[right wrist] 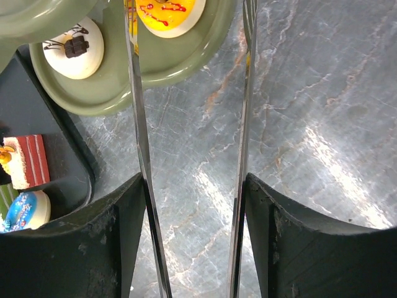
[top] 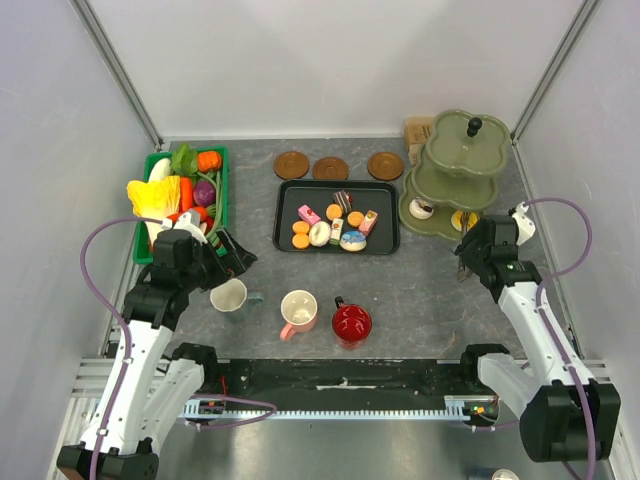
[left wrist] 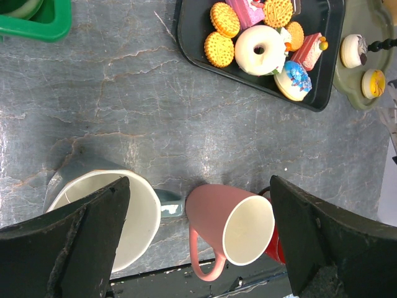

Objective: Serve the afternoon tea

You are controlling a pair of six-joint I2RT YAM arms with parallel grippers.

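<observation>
Down at the front of the grey marbled table [top: 430, 290], three mugs in a row: whitish mug [left wrist: 142, 217] on the left, pink mug [left wrist: 229, 217] in the middle, red mug [top: 351, 323] just beside it on the right. Hanging by the whitish one is the left gripper [left wrist: 199, 180], jaws spread wide, nothing held.

Further back, mid-table: a black rectangular tray [top: 290, 195] with small toy cakes and biscuits [top: 335, 228] plus a white ring doughnut [left wrist: 259, 49] on it. Behind that, three brown round discs [top: 330, 168] in a line.

Over on the right, a green three-tier stand [top: 455, 180], with a white chocolate-topped cake [right wrist: 74, 46] and a yellow-iced cake [right wrist: 164, 12] on its bottom tier. Right gripper [right wrist: 193, 180] part open, a pair of metal tongs [right wrist: 138, 124] between its jaws — tong arms apart, tips up by the yellow cake, can't tell if touching.

Far left, a green plastic basket [top: 222, 190] full of toy vegetables [top: 165, 195].
</observation>
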